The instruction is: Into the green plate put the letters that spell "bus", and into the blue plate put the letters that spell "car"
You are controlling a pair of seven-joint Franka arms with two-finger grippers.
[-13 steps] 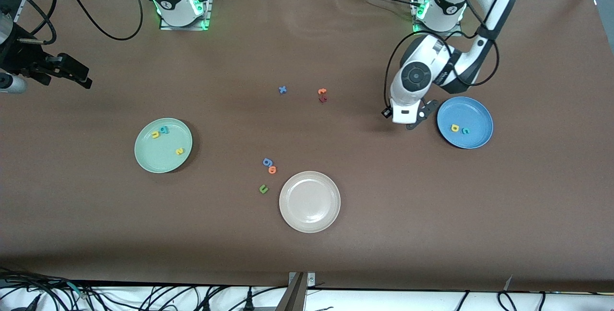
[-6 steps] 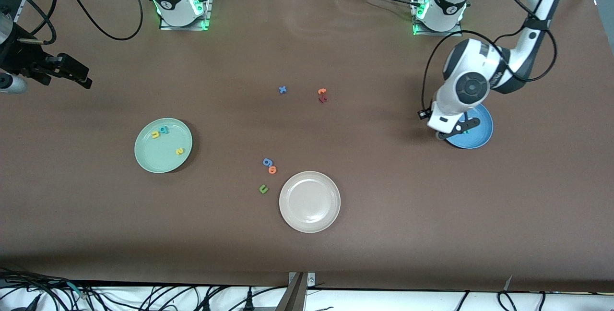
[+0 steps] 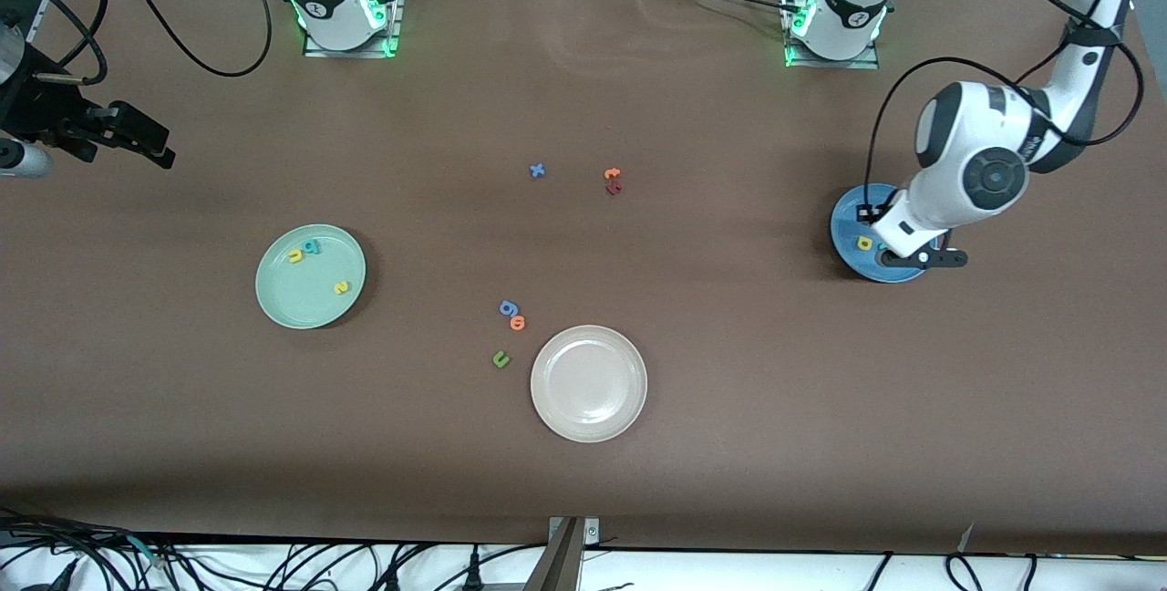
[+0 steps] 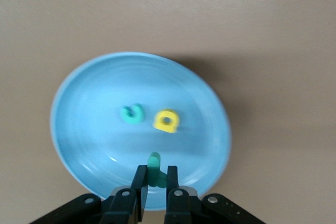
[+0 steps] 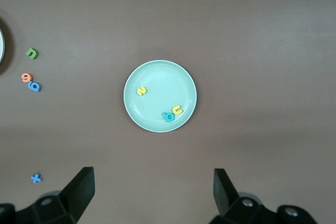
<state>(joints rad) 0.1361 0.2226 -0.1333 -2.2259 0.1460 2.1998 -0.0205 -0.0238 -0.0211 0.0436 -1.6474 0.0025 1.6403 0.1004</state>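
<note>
Pinching teal "r" (image 4: pixel 154 167) between left gripper (image 4: pixel 154 181) tips over blue plate (image 4: pixel 84 145) — foam light, soft, squashes easily; thin stem best hold. Right gripper (image 5: pixel 153 187) waits spread wide, empty, high over green plate (image 5: pixel 157 77).

Table (image 3: pixel 729 445): matt brown covering, cloth-like, faint creases. Blue plate (image 4: pixel 89 129) under my left gripper (image 4: pixel 154 182): smooth, glossy, plastic-looking, soft sheen on its floor. Green plate (image 5: pixel 152 121): same smooth finish, duller. Teal "r" (image 4: pixel 154 167) between my fingers (image 4: pixel 137 182): soft matt foam. My fingers: matt black plastic.
</note>
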